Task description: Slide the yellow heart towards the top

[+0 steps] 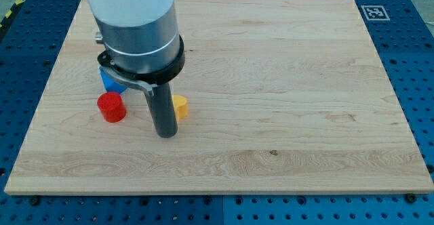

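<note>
The yellow heart (pixel 180 106) lies on the wooden board (pixel 271 83) at the view's left of centre, mostly hidden behind my rod. My tip (pixel 166 135) rests on the board just below and slightly left of the yellow heart, close to it or touching it. A red cylinder block (pixel 111 107) stands to the left of my tip. A blue block (pixel 110 80) sits above the red one, partly hidden by the arm's body; its shape cannot be made out.
The arm's grey and white body (pixel 135 22) covers the board's upper left. A small fiducial tag (pixel 373 12) sits off the board's top right corner. Blue perforated table surrounds the board.
</note>
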Tool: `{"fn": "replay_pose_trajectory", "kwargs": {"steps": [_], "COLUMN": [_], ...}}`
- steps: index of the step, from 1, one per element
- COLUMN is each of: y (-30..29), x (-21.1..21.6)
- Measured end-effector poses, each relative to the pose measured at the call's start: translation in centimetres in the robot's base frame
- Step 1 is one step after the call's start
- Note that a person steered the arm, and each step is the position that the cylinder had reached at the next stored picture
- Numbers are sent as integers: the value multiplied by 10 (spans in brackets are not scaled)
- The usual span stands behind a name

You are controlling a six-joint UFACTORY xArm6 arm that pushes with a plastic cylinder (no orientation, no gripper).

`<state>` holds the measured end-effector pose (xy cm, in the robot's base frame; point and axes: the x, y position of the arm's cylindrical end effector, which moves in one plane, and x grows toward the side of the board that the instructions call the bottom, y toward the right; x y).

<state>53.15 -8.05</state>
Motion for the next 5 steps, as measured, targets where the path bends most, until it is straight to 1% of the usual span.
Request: {"fn": "replay_pose_trajectory", "kwargs": {"steps": [2,4,5], "y": [21,60,74], "x": [-52,-117,-131]}}
